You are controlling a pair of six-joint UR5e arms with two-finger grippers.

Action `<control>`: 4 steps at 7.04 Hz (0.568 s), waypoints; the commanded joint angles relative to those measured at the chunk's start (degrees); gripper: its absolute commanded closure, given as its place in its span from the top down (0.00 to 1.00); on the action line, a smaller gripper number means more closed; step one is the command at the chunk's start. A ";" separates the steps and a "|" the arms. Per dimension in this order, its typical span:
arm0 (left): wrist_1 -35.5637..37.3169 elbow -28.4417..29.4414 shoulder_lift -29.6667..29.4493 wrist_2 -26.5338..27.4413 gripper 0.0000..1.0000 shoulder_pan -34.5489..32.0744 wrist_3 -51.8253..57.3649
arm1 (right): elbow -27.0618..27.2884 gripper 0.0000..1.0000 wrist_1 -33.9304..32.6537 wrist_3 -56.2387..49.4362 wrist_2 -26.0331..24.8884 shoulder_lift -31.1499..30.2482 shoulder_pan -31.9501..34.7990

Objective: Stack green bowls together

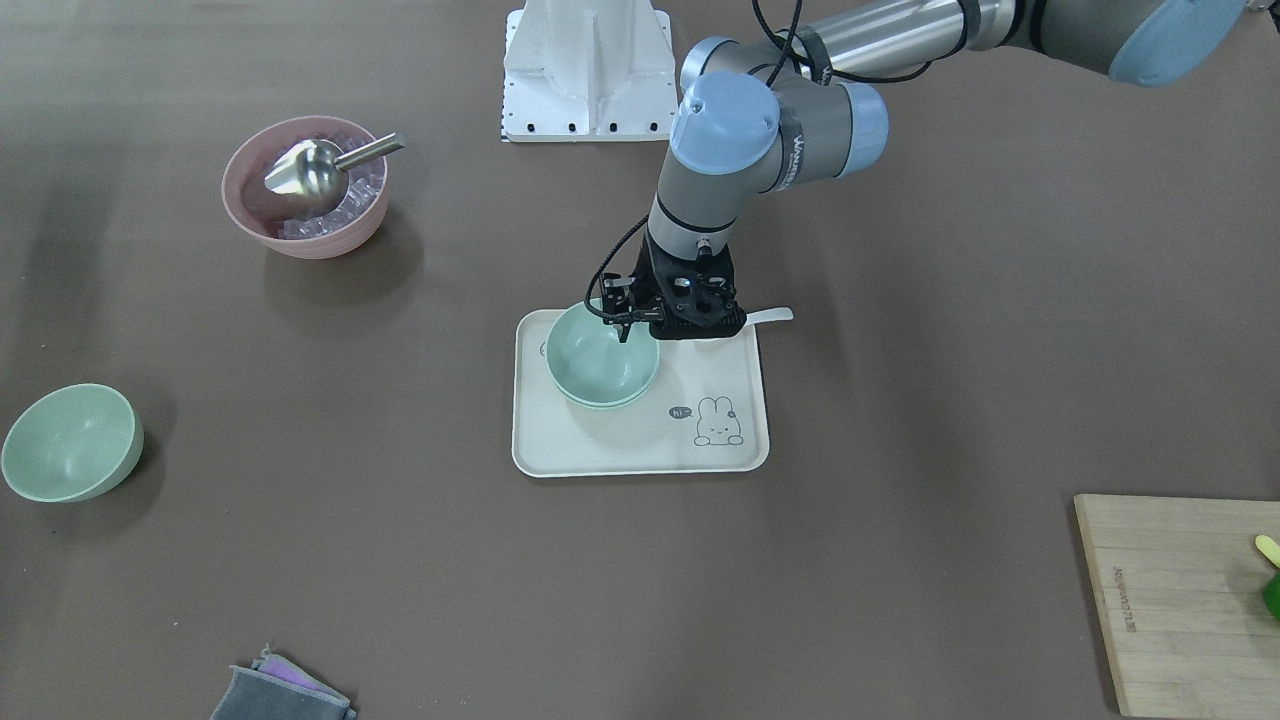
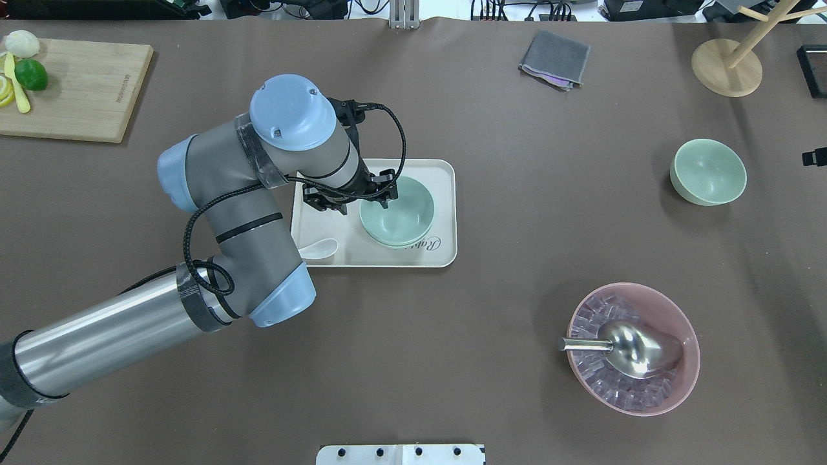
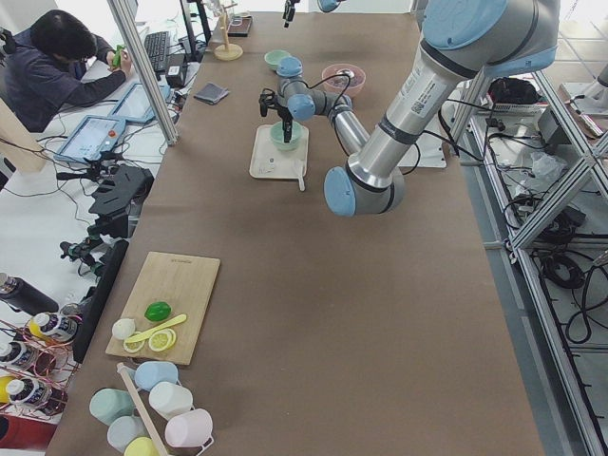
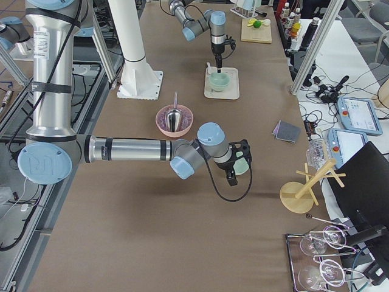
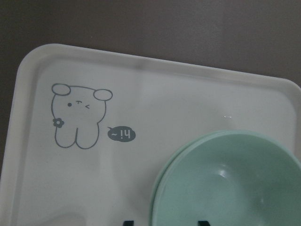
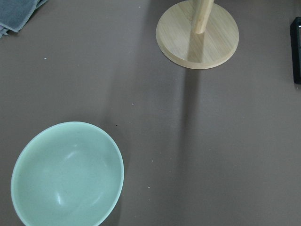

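Two green bowls (image 1: 600, 355) sit nested in each other on a cream tray (image 1: 640, 450) with a rabbit drawing; they also show in the overhead view (image 2: 397, 210) and the left wrist view (image 5: 230, 183). My left gripper (image 1: 622, 322) stands over the stack's rim on the spoon's side. It is open, one fingertip inside and one outside the rim. The third green bowl (image 2: 709, 172) stands alone on the table, also in the right wrist view (image 6: 66, 174). My right gripper (image 4: 234, 165) hovers beside it; it is open.
A pink bowl (image 2: 688, 323) of ice holds a metal scoop (image 2: 636, 349). A white spoon (image 2: 320, 247) lies at the tray's edge. A cutting board (image 2: 71, 90), a grey cloth (image 2: 554, 59) and a wooden stand (image 2: 727, 68) lie along the far side.
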 commanded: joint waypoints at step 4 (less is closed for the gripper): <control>12.81 -18.01 17.46 -8.65 0.98 -17.98 31.87 | -1.40 1.00 -10.09 0.26 -1.91 5.42 -4.81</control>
